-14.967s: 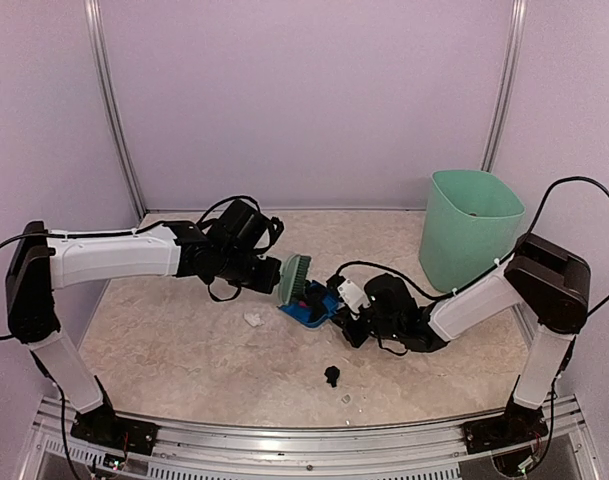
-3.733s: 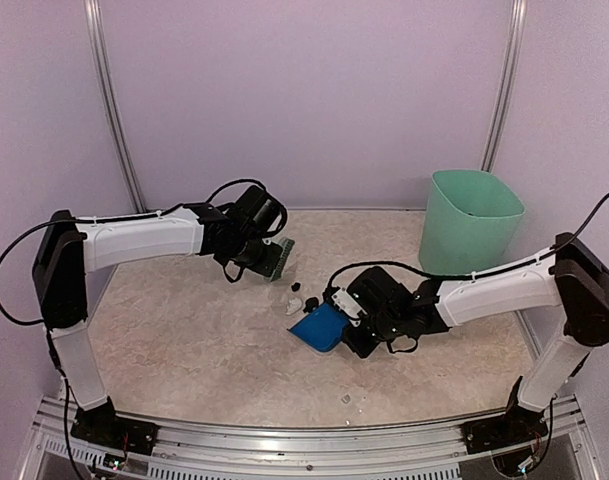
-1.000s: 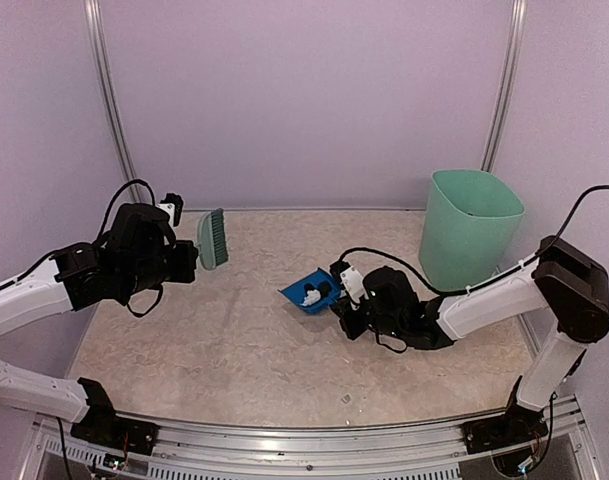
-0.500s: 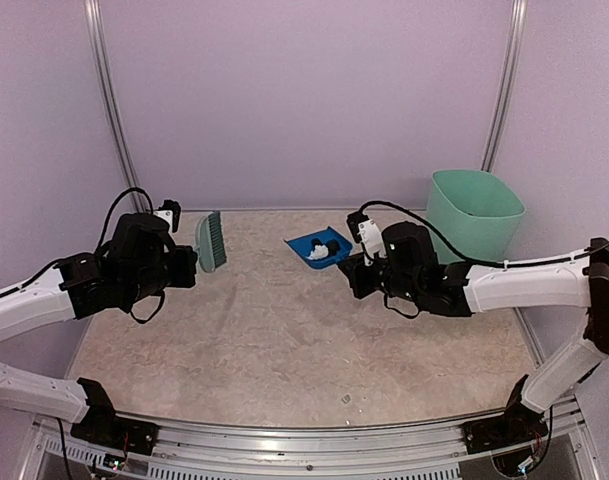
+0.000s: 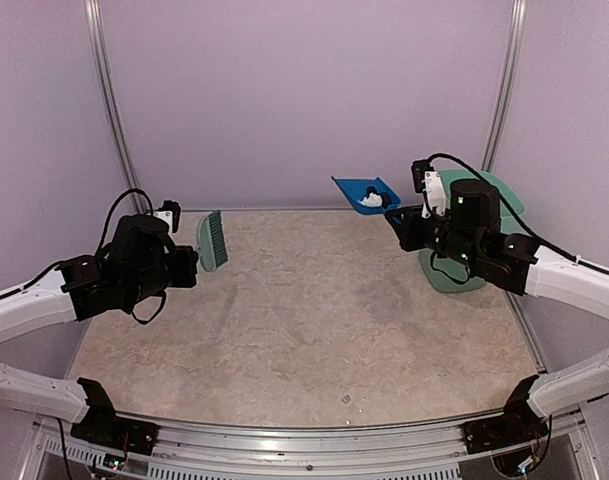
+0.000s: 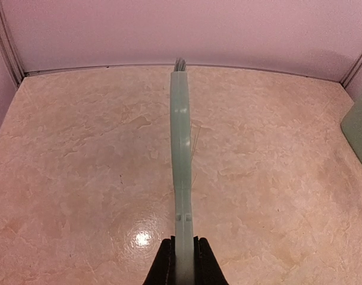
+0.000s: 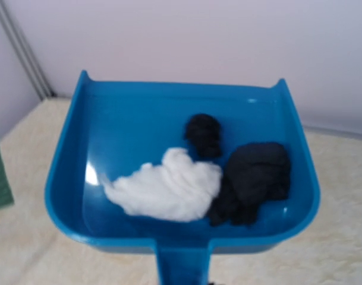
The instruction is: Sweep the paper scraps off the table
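My right gripper is shut on the handle of the blue dustpan and holds it high in the air, just left of the mint-green bin. In the right wrist view the dustpan holds paper scraps: a white one and two black ones. My left gripper is shut on the green hand brush and holds it above the left of the table. The left wrist view shows the brush edge-on between the fingers.
A tiny pale scrap lies near the table's front rail. The bin stands at the back right, partly hidden behind my right arm, and its side shows in the left wrist view. Walls close the back and sides.
My right gripper has lifted the dustpan with its scraps from mid-table up and to the right, next to the bin. The left arm and brush have moved up and to the left.
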